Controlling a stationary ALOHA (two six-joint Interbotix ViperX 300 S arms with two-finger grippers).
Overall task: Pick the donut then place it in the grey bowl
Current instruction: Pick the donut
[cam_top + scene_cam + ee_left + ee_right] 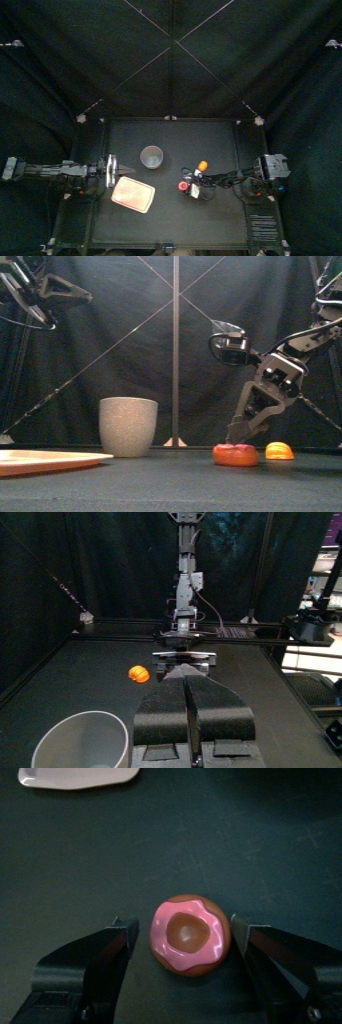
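Top view: the donut [185,186] lies on the bench [174,225], well apart from the grey bowl [151,154]. The right hand [195,184] is over it and the left hand [94,171] rests at the left edge.
Front view: the donut sits flat on the bench, not lifted, with an orange toy [278,450] just beside it.
Left wrist view: the left hand's jaws are closed together and empty.
Right wrist view: the jaws are spread either side of the donut, not yet gripping it.
Progress: the right hand is in place; grasp, carry and drop remain.

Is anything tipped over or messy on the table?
No, nothing looks odd. The grey cup stands upright, the pink tray lies flat, and the donut sits flat between the open jaws of the right gripper.
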